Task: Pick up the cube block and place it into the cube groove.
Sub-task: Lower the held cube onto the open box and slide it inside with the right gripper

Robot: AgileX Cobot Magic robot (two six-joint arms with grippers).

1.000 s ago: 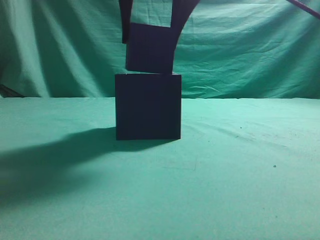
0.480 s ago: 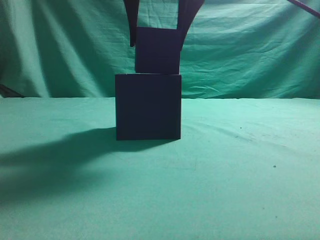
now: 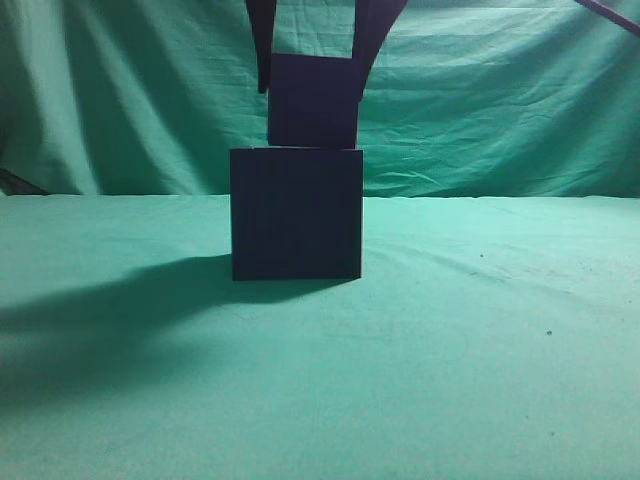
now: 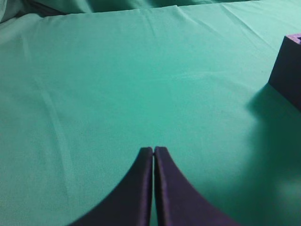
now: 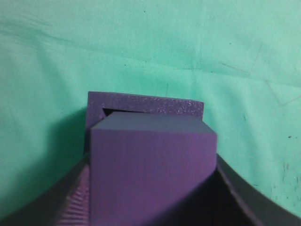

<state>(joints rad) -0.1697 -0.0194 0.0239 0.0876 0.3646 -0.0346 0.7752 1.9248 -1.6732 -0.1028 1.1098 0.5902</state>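
The cube groove (image 3: 296,213), a large dark box, stands on the green cloth at mid-table. My right gripper (image 3: 312,70) is shut on the cube block (image 3: 313,100) and holds it right above the box's top, its lower edge at the rim and slightly right of centre. In the right wrist view the purple cube block (image 5: 153,169) fills the space between the fingers, with the cube groove's purple rim (image 5: 146,103) and a slit of its recess just beyond. My left gripper (image 4: 154,150) is shut and empty over bare cloth, with the box's corner (image 4: 288,66) at the far right.
Green cloth covers the table (image 3: 480,350) and hangs as a backdrop (image 3: 500,100). A dark shadow lies on the cloth left of the box (image 3: 120,320). A thin dark arm part crosses the top right corner (image 3: 610,15).
The right gripper has carried the cube block a little to the right over the box; in the last half second it barely moved. The box has stayed put.
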